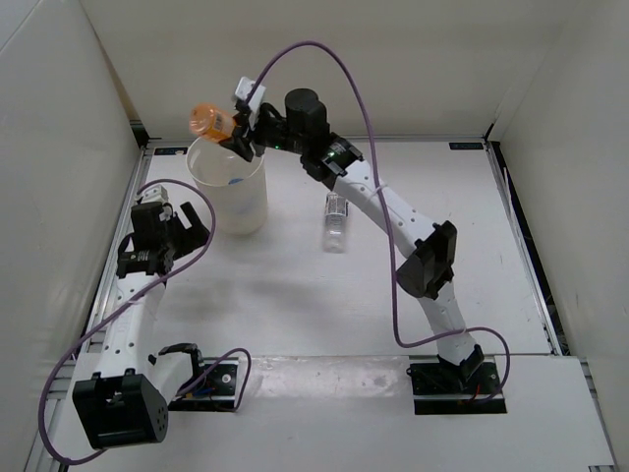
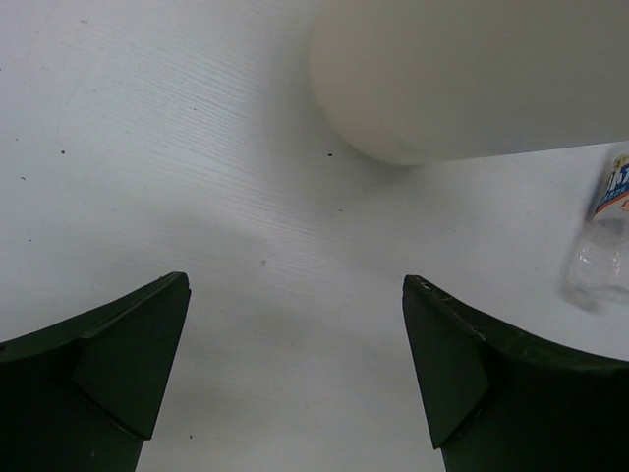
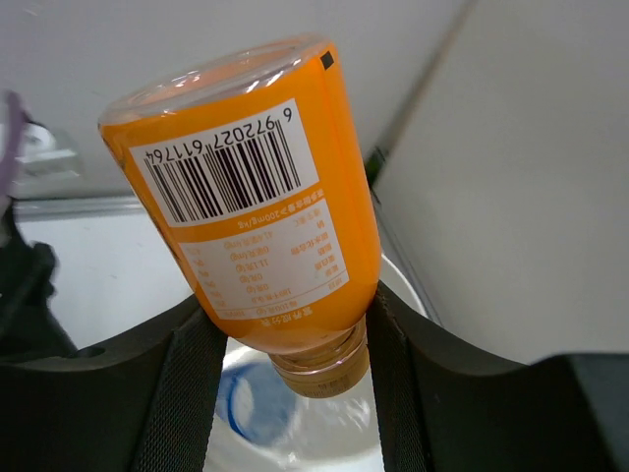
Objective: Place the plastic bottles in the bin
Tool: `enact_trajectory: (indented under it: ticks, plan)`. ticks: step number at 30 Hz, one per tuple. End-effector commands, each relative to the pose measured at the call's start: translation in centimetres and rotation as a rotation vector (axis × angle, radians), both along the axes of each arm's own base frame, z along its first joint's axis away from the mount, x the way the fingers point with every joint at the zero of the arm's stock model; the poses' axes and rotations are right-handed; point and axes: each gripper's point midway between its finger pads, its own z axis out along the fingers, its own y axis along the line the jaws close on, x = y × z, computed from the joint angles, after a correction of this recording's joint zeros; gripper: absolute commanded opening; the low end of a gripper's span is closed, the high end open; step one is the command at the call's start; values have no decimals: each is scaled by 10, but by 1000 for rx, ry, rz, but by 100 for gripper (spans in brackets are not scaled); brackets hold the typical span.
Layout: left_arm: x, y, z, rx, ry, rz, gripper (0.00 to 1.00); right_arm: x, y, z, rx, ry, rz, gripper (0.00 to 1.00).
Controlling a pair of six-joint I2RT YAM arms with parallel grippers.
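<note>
Right wrist view is showing the right gripper (image 3: 295, 339) holding the orange bottle (image 3: 251, 197) above the bin (image 1: 236, 211).
Its jaws are pinching the bottle near the neck, cap end pointing down at the bin's mouth, where a blue-labelled clear bottle (image 3: 246, 413) is lying inside. The left gripper (image 2: 295, 295) is hanging wide apart just beside the bin, and another clear bottle (image 1: 336, 224) is lying on the table (image 1: 295, 305) to the bin's right.

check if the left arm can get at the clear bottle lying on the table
Probably yes: the left end effector is open and empty, with bare table running past the bin to the clear bottle.
</note>
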Motion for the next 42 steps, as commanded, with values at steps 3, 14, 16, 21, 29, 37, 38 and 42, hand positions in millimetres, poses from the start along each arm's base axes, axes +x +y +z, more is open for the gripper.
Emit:
enact_trajectory:
  ticks: [3,14,16,21,29,37,38,42]
  plan:
    - [-4,-3,2,-14,-26,-1,100,-21,32,19,101,-99,185,6]
    - [-11,0,3,22,-21,-6,100,2,56,-36,98,32,95,0]
    - [-12,1,1,24,-21,-1,100,2,57,-37,98,29,103,37]
    - [-10,2,1,23,-25,4,100,6,50,-29,113,47,105,90]
    - [-9,1,-2,18,-10,7,100,8,35,35,251,11,55,90]
    - [-8,0,-3,5,-9,10,100,66,-37,75,339,-21,-306,90]
    - [-8,0,-4,5,-8,9,100,79,-47,60,314,9,-367,90]
    - [-9,-1,-4,-1,-7,7,100,135,-130,2,271,205,-844,90]
